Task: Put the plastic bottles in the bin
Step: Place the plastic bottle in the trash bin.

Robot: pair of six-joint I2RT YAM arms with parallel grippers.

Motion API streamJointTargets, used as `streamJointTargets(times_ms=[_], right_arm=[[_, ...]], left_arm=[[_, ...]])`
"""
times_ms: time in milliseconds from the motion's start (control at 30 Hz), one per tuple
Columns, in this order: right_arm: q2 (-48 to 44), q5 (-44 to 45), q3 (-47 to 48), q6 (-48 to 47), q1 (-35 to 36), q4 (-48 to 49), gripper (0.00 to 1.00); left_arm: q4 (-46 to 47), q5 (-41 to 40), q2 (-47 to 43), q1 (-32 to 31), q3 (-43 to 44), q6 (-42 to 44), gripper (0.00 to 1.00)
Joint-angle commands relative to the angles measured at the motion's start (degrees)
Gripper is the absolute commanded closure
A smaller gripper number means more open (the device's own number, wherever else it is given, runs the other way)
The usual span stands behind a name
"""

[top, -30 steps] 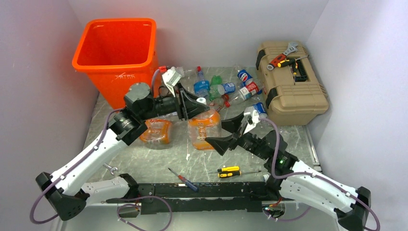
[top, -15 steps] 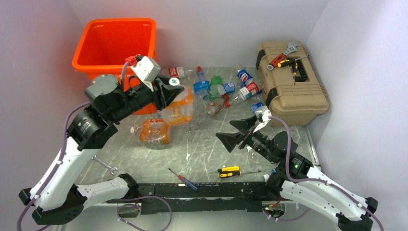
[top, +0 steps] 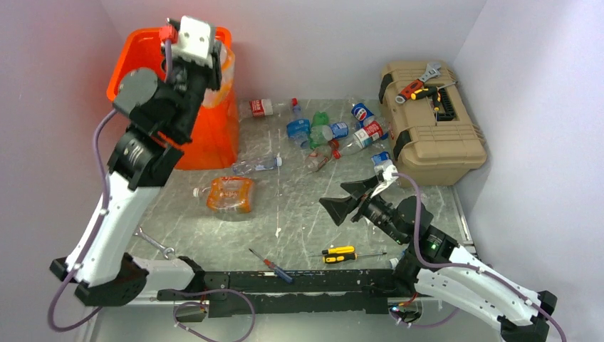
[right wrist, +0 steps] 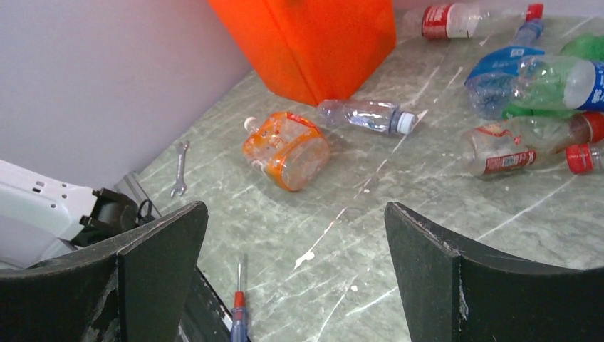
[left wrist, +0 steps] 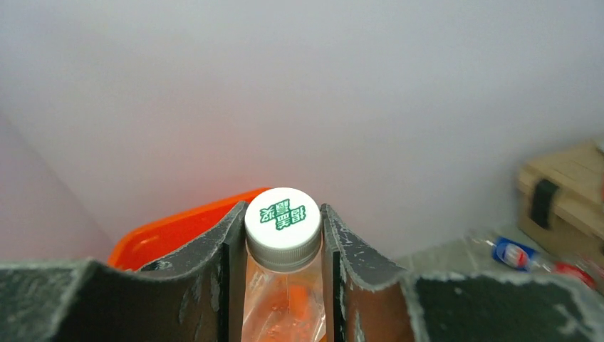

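Left claw (left wrist: pixel 281 211) clamped on a white-capped bottle (left wrist: pixel 283 303), high at the rim of my bin (top: pixel 214 135).
My right claw (right wrist: pixel 293 208) gapes wide, holding nothing, well above the desk (top: pixel 299 214); other bottles (top: pixel 335 133) lie scattered there, a small clear bottle nearest the bin.

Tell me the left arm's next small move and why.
Probably carry the bottle slightly further over the bin opening before releasing: the left gripper is clamped on its neck, and from above it seems to hang at the right rim, not clearly inside.
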Motion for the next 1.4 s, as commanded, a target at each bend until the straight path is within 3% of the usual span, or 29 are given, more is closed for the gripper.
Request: streamJointTargets(times_ms=[0,67,267,433,633,867,1100,1133,1200,1233,1333,1367], right_arm=[[1.80,-0.81,2.74,1.25,0.03,-1.37,0.00],[1.19,-1.65,1.97,2.12,0.03,-0.90,0.00],[-1.22,-0.17,0.06,2.47,0.03,-2.56,0.00],[-4.09,0.20,-3.30,2.93,0.03,-1.64,0.00],[-4.37,0.01,-4.04,3.16,0.03,-1.30,0.00],[-5.39,0.25,-4.01,3.16,0.03,-2.16,0.00],[-4.55,0.61,-3.89,2.98,0.03,-2.13,0.00],[-4.42,0.72,-3.94,2.92,0.03,-2.13,0.00],[-4.23,0.97,-3.61,2.75,0.03,-2.45,0.00],[-4.13,1.22,-3.44,2.66,0.03,-2.61,0.00],[-4.07,1.94,-3.00,2.42,0.03,-3.06,0.00],[-4.12,2.14,-2.87,2.38,0.03,-3.15,0.00]], left_arm=[[5.81,1.80,5.95,9.65,9.20,-3.03,1.00],[9.35,1.46,8.58,13.54,11.15,-3.40,1.00],[27.41,-4.12,11.24,24.47,2.15,-1.90,1.00],[40.36,2.39,11.59,29.57,-8.36,-0.51,1.00],[32.98,-2.34,18.86,34.41,-5.81,-6.67,1.00],[27.47,-11.39,26.35,35.46,-4.86,-2.50,1.00],[18.45,-9.44,27.15,37.51,-5.54,-8.26,0.99],[17.28,-8.03,27.05,37.60,-5.16,-8.90,0.84],[15.04,-4.97,26.65,37.54,-3.86,-10.29,0.43],[13.81,-3.79,26.37,37.55,-2.66,-11.17,0.29],[11.37,-1.21,25.05,37.47,1.44,-13.95,0.02],[10.47,-0.16,24.14,37.45,2.80,-15.39,0.01]])
